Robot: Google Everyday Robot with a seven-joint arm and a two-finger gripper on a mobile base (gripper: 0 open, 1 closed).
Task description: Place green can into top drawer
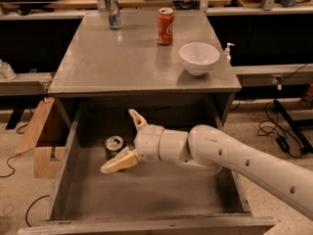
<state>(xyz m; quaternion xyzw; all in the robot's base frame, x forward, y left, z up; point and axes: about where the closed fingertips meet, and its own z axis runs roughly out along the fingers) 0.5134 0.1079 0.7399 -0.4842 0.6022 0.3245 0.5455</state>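
Observation:
The green can point(113, 146) stands upright on the bottom of the open top drawer point(146, 190), towards the back left. My gripper point(123, 140) is inside the drawer beside the can, to its right. Its two cream fingers are spread wide, one finger point(120, 162) low in front of the can and the other point(137, 118) up behind it. The can stands between them and I see no contact. My white arm reaches in from the lower right.
On the grey table point(107, 67) above the drawer stand an orange-red can point(165, 26), a silver-blue slim can point(113, 11) and a white bowl point(199, 58). A small pump bottle point(227, 51) is at the table's right edge. Cardboard point(41, 141) leans at the left.

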